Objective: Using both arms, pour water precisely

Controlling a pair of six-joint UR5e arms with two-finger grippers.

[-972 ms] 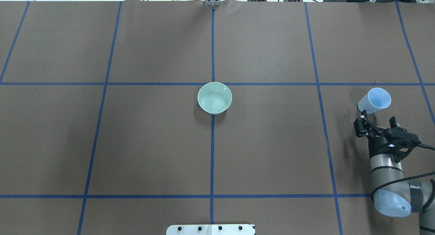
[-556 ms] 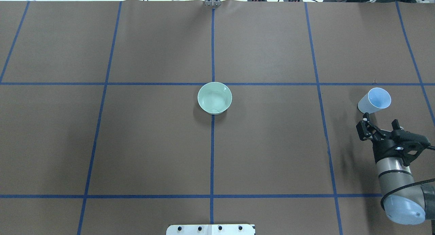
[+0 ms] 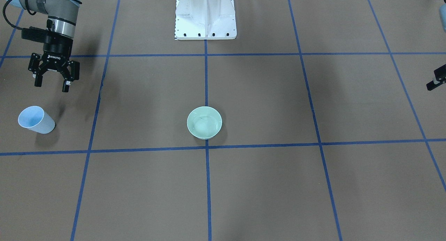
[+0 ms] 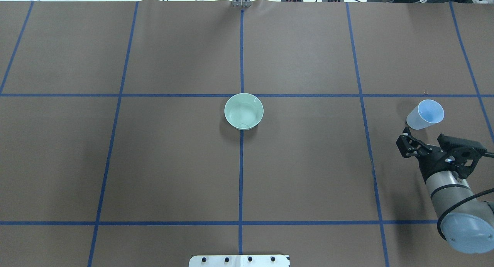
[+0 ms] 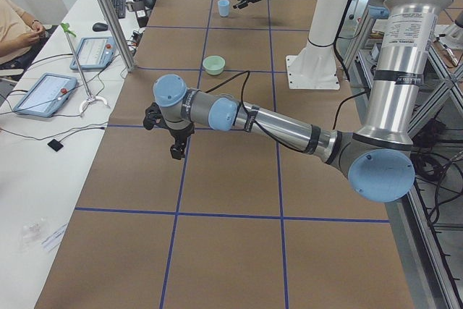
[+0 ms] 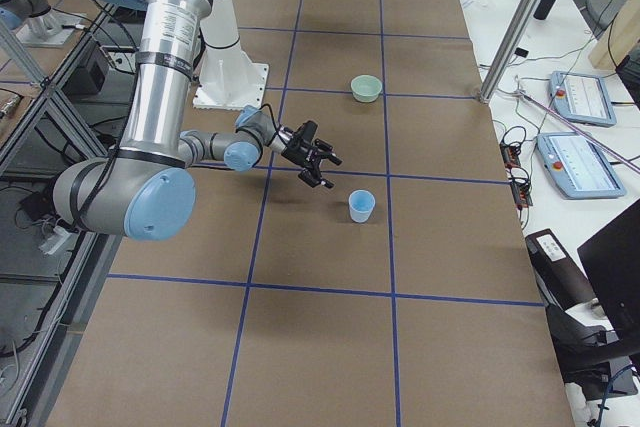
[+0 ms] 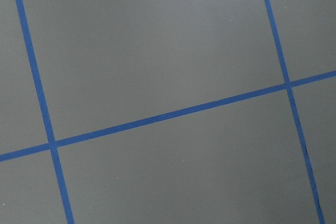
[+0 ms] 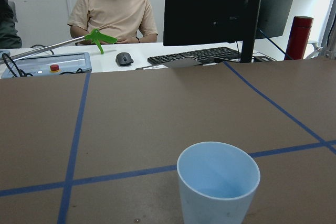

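The right gripper [image 4: 430,142] stands with its jaws spread and nothing between them. It has drawn back toward the robot over the last second: a moment ago one finger sat right at the foot of the blue cup [image 4: 424,114], and now there is bare brown table [image 4: 173,163] between them. The cup has not budged. It stands upright on its own near the table's right end, just ahead of the open fingers. To me that says it has been set down and let go, so this arm's share of the pouring looks finished and it is pulling clear. From the wrist camera the cup's inside looks dry and empty. Out at the table's middle, well apart from the cup, sits the pale green bowl [image 4: 244,111], and the water [image 4: 241,115] seems to be in there, showing only as a faint ripple line. The left gripper [image 5: 176,148] hangs over bare table far off to the other side; its jaws stand open.
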